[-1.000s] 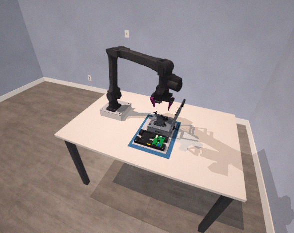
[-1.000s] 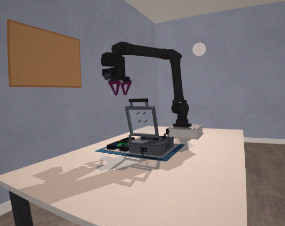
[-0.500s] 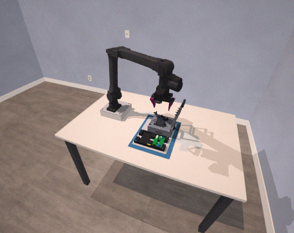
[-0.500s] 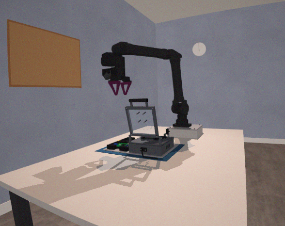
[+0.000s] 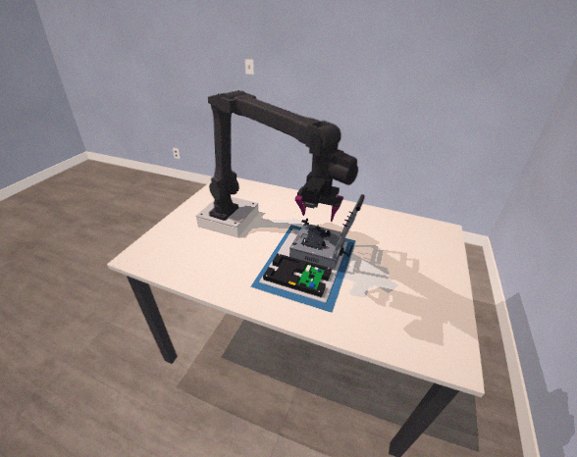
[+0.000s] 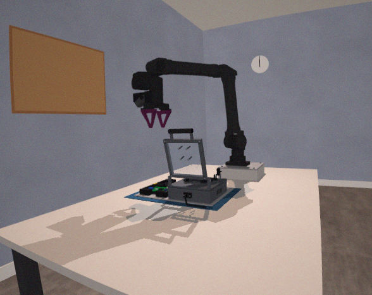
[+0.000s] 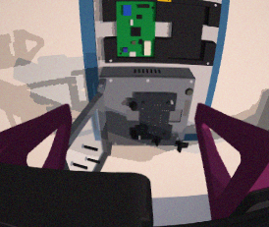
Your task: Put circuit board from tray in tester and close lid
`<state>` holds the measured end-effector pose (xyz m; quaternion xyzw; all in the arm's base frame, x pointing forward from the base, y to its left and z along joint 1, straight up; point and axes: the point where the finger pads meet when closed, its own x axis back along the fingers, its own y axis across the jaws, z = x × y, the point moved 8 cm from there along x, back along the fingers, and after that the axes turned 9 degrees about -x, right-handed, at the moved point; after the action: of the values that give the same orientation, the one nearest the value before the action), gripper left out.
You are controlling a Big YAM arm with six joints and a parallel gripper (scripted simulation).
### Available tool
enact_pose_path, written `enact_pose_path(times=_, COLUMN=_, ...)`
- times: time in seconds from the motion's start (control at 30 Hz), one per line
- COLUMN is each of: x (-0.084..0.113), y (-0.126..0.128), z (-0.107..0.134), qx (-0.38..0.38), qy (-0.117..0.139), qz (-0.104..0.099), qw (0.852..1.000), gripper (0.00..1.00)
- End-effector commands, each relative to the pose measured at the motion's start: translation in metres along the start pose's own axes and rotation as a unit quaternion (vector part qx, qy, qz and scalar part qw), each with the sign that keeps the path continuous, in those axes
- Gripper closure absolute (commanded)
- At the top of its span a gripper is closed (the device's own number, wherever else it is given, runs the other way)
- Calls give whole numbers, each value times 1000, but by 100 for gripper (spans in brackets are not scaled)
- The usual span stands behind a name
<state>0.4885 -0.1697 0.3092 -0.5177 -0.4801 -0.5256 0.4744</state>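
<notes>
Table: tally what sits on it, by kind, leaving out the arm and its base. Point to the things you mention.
circuit board [image 5: 310,276] [image 7: 135,31]: 1
tray [image 5: 285,270] [image 7: 187,33]: 1
tester [image 5: 312,254] [image 6: 195,194] [image 7: 121,87]: 1
blue mat [image 5: 332,304] [image 6: 216,206] [image 7: 87,43]: 1
Total: 4

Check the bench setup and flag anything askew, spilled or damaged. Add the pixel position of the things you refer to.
Nothing stands out: the circuit board [image 5: 310,277] [image 7: 135,29] lies squarely in one pocket of the tray [image 5: 285,274] [image 7: 185,43], and the lid [image 5: 346,227] [image 6: 166,155] of the tester [image 5: 312,253] [image 6: 192,192] [image 7: 121,99] stands open, with no visible damage.

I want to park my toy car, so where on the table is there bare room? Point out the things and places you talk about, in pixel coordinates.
There's bare tabletop left of the blue mat [image 5: 262,283] [image 6: 223,207] [image 7: 220,55] in the top view, and in front of the mat, toward the near edge. It's crowded on the mat: the tray [image 5: 283,273] [image 7: 187,33] sits close beside the tester [image 5: 312,252] [image 6: 195,193] [image 7: 126,89].
</notes>
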Motion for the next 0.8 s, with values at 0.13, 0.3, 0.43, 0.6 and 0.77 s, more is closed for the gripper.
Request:
enact_pose_path(times=0.13, x=-30, y=2, z=-4, qx=-10, qy=-1, qz=-1, qw=1000, gripper=8)
enact_pose_path(times=0.3, x=-46, y=2, z=-4, qx=-10, qy=-1, qz=-1, qw=1000, gripper=8)
enact_pose_path(times=0.43, x=-53, y=0, z=-3, qx=-9, qy=-2, qz=-6, qw=1000, gripper=8)
enact_pose_path(times=0.6, x=-81, y=1, z=-3, qx=-9, qy=-1, qz=-3, qw=1000, gripper=8)
enact_pose_path(times=0.77, x=-110, y=1, z=-2, qx=-8, qy=-1, qz=-1, qw=1000, gripper=8)
